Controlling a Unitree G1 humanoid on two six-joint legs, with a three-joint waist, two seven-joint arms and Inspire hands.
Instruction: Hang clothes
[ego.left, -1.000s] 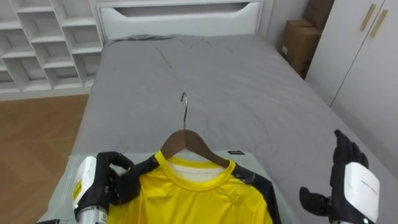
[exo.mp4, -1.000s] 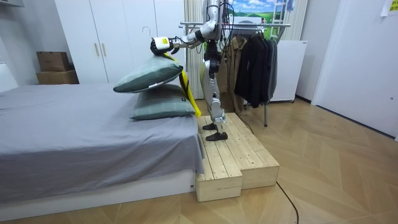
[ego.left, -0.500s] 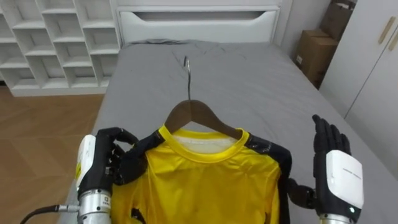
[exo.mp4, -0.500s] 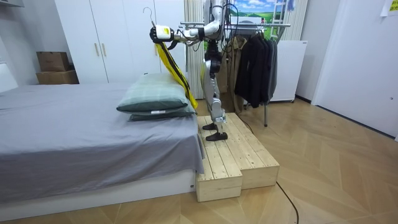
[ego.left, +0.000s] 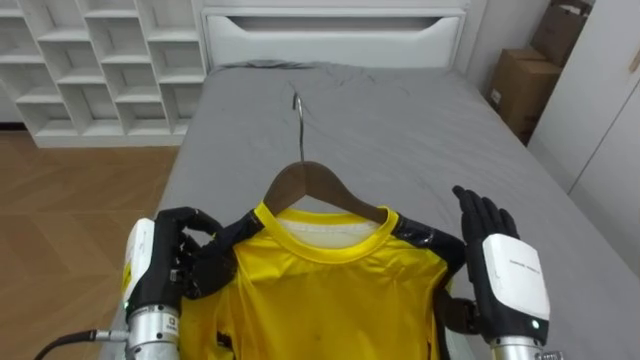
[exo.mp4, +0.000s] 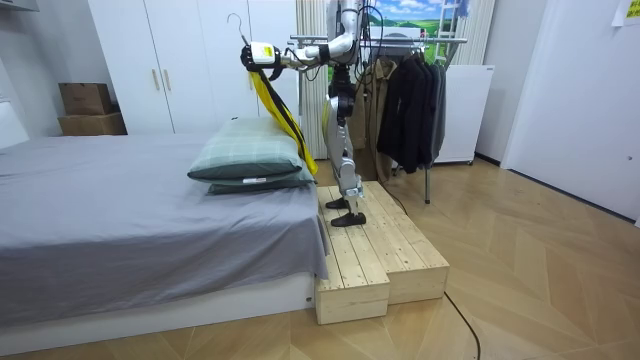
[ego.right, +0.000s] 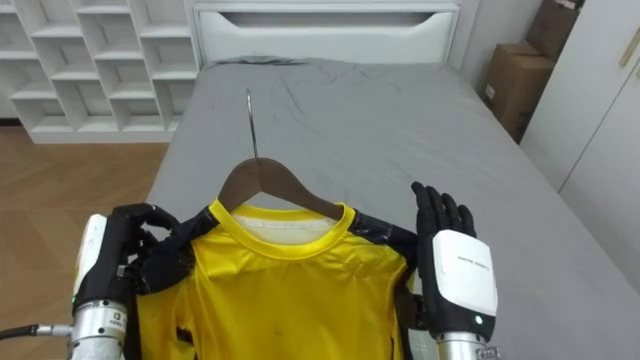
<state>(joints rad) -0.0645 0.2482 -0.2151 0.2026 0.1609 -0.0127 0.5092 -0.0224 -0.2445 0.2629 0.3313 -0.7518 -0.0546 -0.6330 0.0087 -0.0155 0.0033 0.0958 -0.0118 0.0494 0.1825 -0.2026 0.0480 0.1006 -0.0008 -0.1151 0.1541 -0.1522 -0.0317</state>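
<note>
The left hand (ego.left: 160, 272) is clenched on the dark shoulder of the yellow shirt (ego.left: 325, 295), which hangs on a wooden hanger (ego.left: 305, 185) just right of that hand. The right hand (ego.left: 506, 280) is released, fingers straight, just beside the shirt's other shoulder. Beyond both hands lies the bed (ego.left: 410, 130).

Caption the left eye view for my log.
Left hand grips a yellow shirt on a wooden hanger over the grey bed; right hand open beside it.

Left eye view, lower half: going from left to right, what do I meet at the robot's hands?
left hand → yellow shirt → right hand
</note>
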